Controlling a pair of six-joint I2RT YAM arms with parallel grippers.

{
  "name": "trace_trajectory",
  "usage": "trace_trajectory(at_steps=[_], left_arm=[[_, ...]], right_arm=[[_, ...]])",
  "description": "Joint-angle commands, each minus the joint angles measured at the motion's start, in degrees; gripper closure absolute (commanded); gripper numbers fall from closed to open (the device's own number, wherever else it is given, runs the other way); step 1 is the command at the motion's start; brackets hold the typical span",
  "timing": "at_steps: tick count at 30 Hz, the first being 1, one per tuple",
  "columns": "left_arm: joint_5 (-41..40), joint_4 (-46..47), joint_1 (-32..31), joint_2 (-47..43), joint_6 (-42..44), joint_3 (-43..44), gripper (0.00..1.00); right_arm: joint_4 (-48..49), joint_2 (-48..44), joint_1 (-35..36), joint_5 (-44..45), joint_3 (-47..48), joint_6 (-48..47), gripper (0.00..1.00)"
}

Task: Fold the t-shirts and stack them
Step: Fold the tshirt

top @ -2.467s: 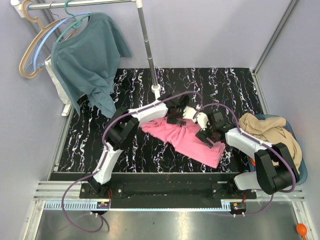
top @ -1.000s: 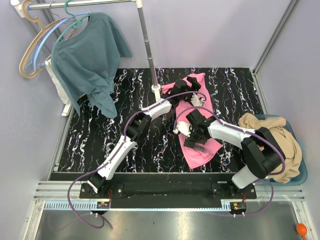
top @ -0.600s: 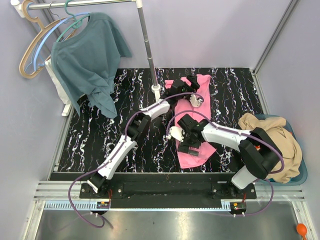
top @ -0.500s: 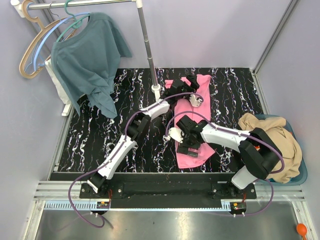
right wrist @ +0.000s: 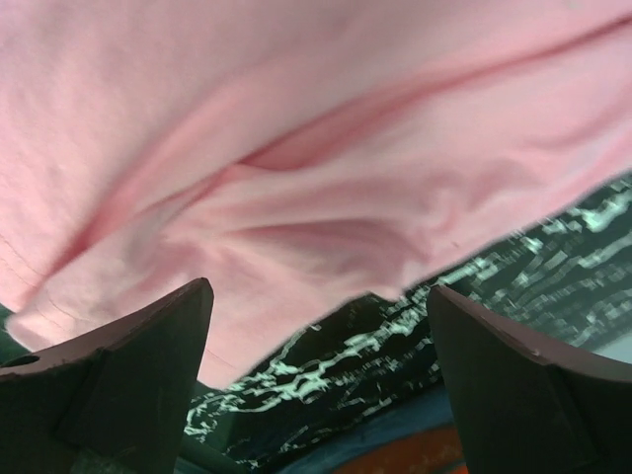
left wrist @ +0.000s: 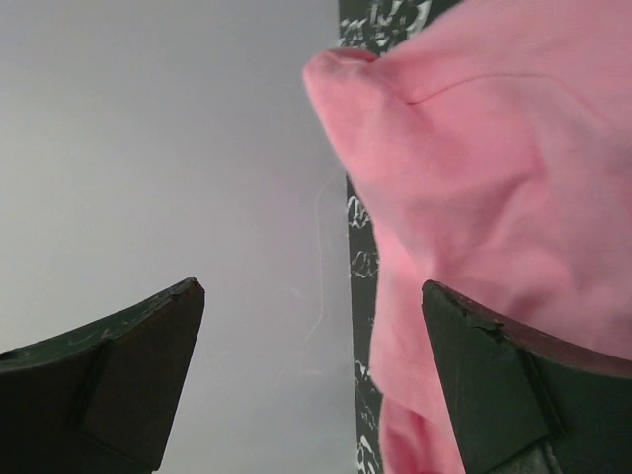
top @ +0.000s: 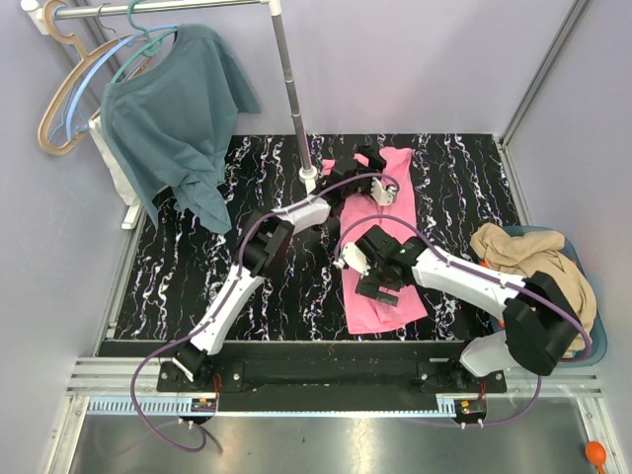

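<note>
**A:** From above, the pink shirt [top: 391, 304] lies as a long strip on the table [top: 188, 276] — left gripper [top: 369, 161] at its far end, right gripper [top: 375, 284] over its near half

**B:** Left wrist: fingers apart, holding nothing, cloth just beyond

**A:** Right wrist likewise — spread, shirt ahead. A shallow pinch could catch one layer and skew the strip

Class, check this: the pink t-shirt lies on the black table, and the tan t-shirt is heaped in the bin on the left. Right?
Wrong side: the top external view shows the tan t-shirt heaped in the bin on the right. The pink t-shirt lies on the table.
</note>
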Motion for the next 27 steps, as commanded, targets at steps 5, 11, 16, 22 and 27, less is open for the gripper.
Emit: trace_trajectory(at_steps=[5, 11, 16, 22, 27], left_arm=[[-9.0, -0.3, -1.2, -16.5, -10.6, -4.3, 0.01], [-19.6, -12.5, -2.5, -28.3, -20.1, -13.5, 0.01], [-16.8, -31.2, -2.9, -40.1, -34.9, -22.7, 0.01], [-7.5, -38.1, -4.6, -47.0, -44.0, -33.5, 0.01], [-5.7, -37.5, -6.9, -46.6, -45.9, -37.3, 0.01]], right_arm=[[-2.9, -9.5, 0.5, 8.7, 2.6, 3.6, 0.0], [-0.9, -13.8, 0.4, 11.3, -0.9, 5.3, 0.0], [8.3, -16.3, -1.8, 13.6, -6.5, 3.5, 0.0], [12.6, -14.4, -8.4, 6.4, -7.8, 2.6, 0.0], [12.4, -13.2, -8.4, 4.0, -8.6, 2.8, 0.0]])
